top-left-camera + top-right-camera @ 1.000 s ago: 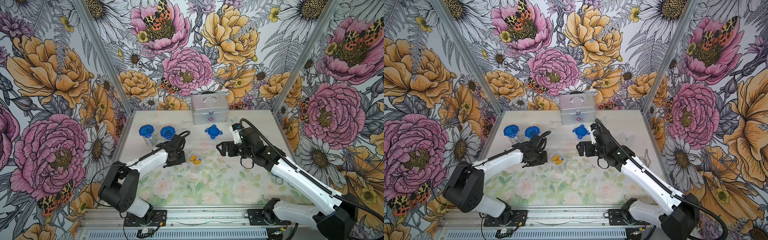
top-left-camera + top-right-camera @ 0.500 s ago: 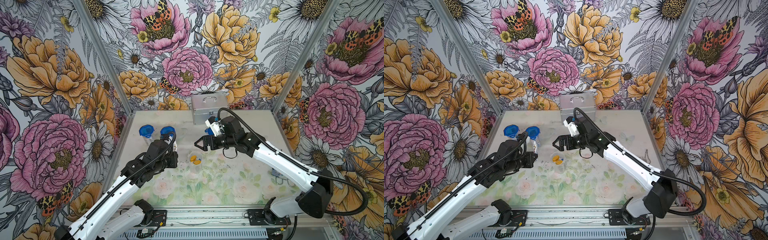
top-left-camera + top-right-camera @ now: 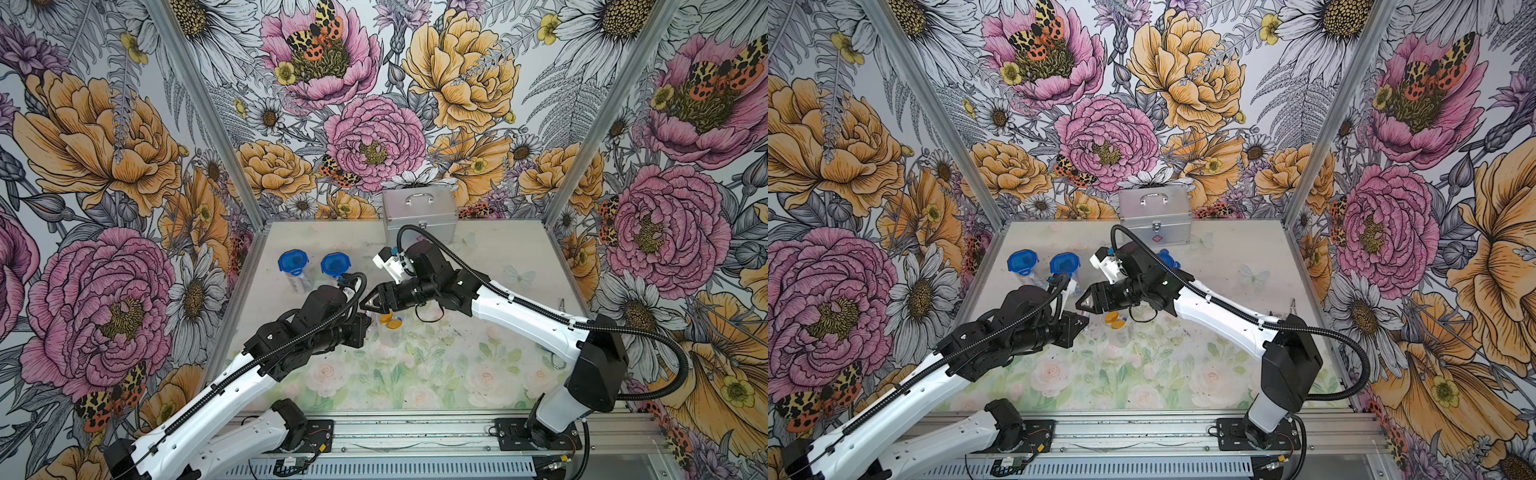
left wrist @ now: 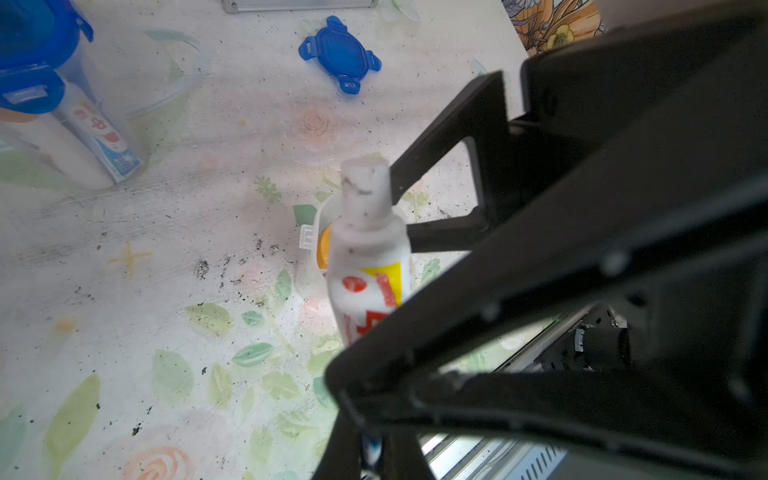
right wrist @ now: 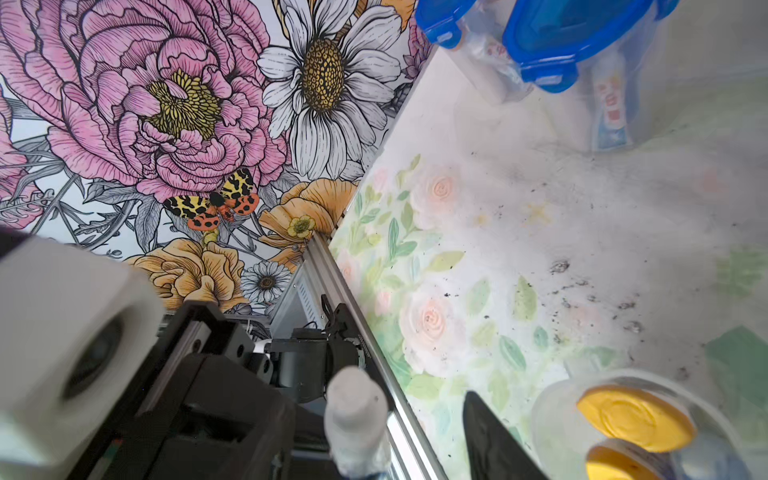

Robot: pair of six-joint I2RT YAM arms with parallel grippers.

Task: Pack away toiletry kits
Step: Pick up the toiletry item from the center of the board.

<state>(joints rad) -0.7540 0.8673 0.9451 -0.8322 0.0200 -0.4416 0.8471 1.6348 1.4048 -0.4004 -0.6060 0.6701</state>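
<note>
Left wrist view, left gripper (image 4: 365, 374) clasping tube (image 4: 368, 257), right gripper (image 3: 371, 302) opposite, parted.

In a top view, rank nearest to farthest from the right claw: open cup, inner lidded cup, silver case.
1. Open cup, just beside the right claw, mid-table.
2. Inner lidded cup, back-left area.
3. Silver case, against the back wall.

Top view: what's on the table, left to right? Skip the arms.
In a top view: lidded cup nearest the left wall → second lidded cup → open cup showing two yellow caps → loose blue lid, partly hidden behind the right arm. The silver case is left out because it spans the last two.
</note>
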